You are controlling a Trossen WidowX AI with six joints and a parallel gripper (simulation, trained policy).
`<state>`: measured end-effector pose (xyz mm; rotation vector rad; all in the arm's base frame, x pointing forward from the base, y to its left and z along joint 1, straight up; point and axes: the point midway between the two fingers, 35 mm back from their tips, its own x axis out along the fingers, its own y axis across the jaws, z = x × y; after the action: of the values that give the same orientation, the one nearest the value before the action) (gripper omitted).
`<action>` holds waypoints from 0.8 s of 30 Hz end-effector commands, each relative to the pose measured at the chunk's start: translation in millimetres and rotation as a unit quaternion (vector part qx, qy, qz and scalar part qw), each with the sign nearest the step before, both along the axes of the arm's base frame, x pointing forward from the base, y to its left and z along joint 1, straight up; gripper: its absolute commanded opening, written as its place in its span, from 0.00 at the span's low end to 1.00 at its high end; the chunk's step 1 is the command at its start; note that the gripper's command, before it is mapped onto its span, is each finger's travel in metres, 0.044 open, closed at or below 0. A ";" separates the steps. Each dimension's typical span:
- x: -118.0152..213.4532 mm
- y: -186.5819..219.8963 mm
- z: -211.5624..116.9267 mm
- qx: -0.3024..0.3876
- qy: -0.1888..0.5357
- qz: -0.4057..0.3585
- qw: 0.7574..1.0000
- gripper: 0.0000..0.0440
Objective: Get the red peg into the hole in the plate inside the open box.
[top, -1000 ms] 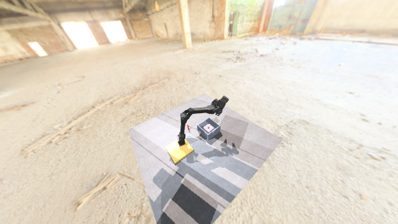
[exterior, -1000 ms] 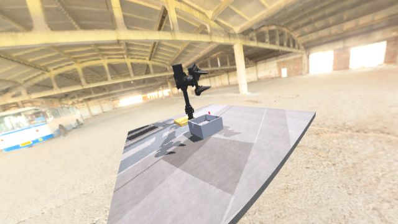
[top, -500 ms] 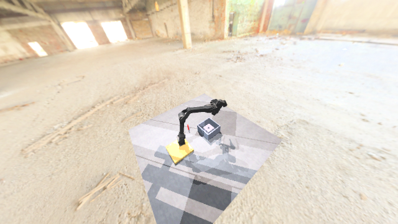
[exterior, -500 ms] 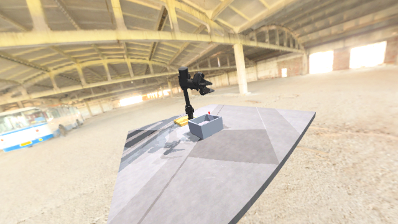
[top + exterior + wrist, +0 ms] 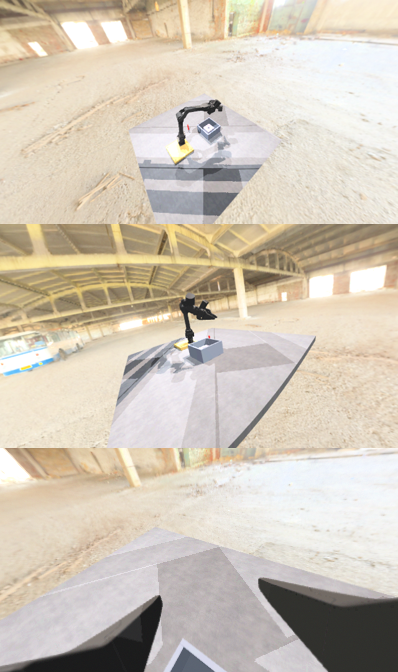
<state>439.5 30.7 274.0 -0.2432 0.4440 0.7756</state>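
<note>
The red peg (image 5: 188, 127) (image 5: 209, 336) appears to stand upright on the table, to the left of the box in the top view. In the exterior view only its top shows behind the box. The open blue-grey box (image 5: 204, 133) (image 5: 213, 351) stands on the table; its corner (image 5: 186, 656) shows at the bottom edge of the wrist view. The white plate (image 5: 206, 126) (image 5: 204, 347) with a dark central hole lies at its bottom. My gripper (image 5: 215, 317) (image 5: 209, 591) is open and empty, high above the table, with its fingers wide apart. The peg is out of the wrist view.
The arm rises from a yellow base plate (image 5: 178, 153) (image 5: 181, 346) on the grey table (image 5: 174, 172) (image 5: 249, 398) (image 5: 192, 593). The box walls stand up around the plate. The table's far edges show in the wrist view. Arm shadows fall beside the box.
</note>
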 end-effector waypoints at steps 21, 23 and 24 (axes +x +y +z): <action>-79.5 55.8 -55.3 0.080 0.341 -0.162 0.922 1.00; -88.3 60.4 -59.4 0.081 0.368 -0.179 0.909 1.00; -92.8 62.6 -61.4 0.082 0.381 -0.188 0.902 1.00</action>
<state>356.0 89.7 218.2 0.2875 1.0715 0.5314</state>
